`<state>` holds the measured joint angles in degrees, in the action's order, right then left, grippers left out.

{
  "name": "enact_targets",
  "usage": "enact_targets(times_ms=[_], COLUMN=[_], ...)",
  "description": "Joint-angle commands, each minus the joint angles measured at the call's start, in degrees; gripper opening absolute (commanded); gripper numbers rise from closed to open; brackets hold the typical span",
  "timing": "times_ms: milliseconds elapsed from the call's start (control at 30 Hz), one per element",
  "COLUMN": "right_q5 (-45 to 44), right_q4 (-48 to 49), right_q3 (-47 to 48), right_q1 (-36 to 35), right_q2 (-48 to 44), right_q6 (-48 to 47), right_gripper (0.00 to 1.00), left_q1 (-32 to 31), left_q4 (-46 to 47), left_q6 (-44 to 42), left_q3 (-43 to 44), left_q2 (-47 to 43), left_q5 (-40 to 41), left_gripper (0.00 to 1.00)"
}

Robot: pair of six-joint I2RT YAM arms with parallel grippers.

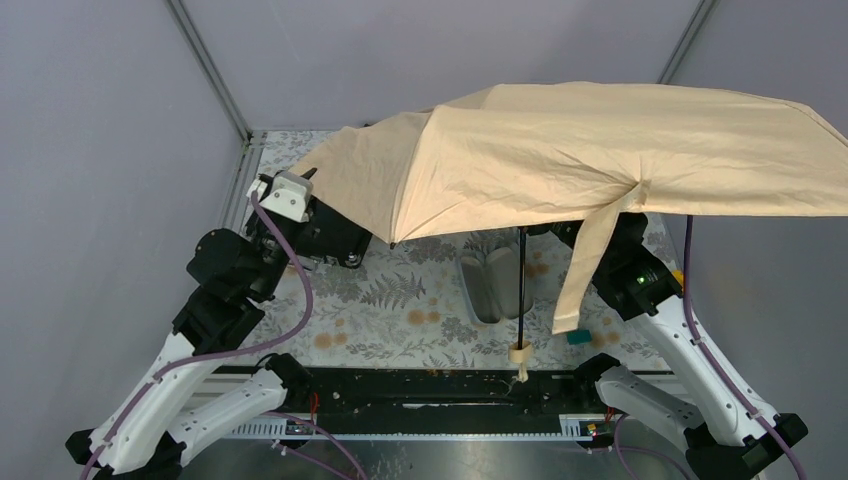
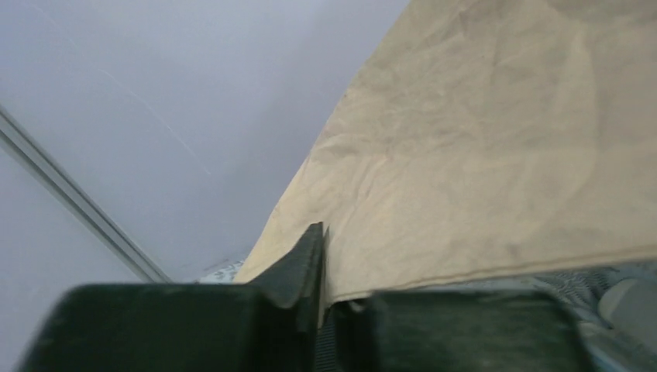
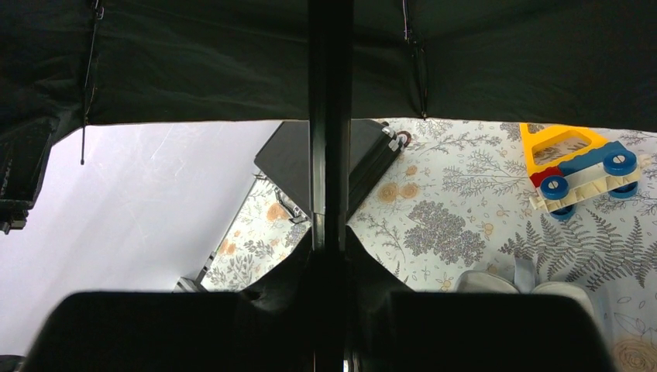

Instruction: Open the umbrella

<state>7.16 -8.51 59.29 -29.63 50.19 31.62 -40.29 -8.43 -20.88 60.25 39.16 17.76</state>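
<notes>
The umbrella's peach-tan canopy point(image 1: 600, 150) is spread wide over the back of the table. Its thin dark shaft point(image 1: 522, 290) runs down to the small cream knob handle point(image 1: 518, 355) near the front edge. My left gripper point(image 1: 340, 225) is at the canopy's left rim. In the left wrist view it point(image 2: 324, 263) is shut on the edge of the tan fabric point(image 2: 496, 155). My right gripper point(image 3: 329, 256) is under the canopy, shut on the shaft point(image 3: 329, 116), with the black underside point(image 3: 503, 62) above it. In the top view its fingers are hidden by the canopy.
A flat black case point(image 3: 290, 159) lies near the left wall. A yellow, blue and red toy truck point(image 3: 577, 167) lies on its side on the floral tablecloth. A grey two-part object point(image 1: 487, 285) lies beside the shaft. The umbrella's tan strap point(image 1: 585, 270) hangs down at the right.
</notes>
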Motion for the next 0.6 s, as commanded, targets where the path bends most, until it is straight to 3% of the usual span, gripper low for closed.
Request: enact_targets(times_ms=[0,167,300,467,567], right_q5=[-0.32,-12.39,-24.61,-25.13,-29.10], right_q4=[3.59,5.49,13.11,18.21,20.52], right_q3=[0.86,-0.13,-1.98,0.13,0.23], right_q1=[0.19,0.19,0.18,0.18,0.21], right_q2=[-1.64,-2.51,-2.06,1.63,3.17], right_q6=[-0.29,-1.68,-4.20,-4.25,-4.81], right_gripper=[0.00,0.00,0.00,0.00,0.00], left_q1=[0.59,0.80,0.75,0.78,0.79], left_q4=[4.82,4.00,1.37,-2.93,-5.12], left_q6=[-1.30,0.38,1.97,3.70,5.90], left_q3=[-0.31,-3.15,-6.70,-9.70,-9.92], left_q2=[0.87,-2.04,-6.21,-8.69,-9.18], left_q5=[0.78,8.38,11.45,11.00,15.39], left_gripper=[0.00,0.00,0.00,0.00,0.00])
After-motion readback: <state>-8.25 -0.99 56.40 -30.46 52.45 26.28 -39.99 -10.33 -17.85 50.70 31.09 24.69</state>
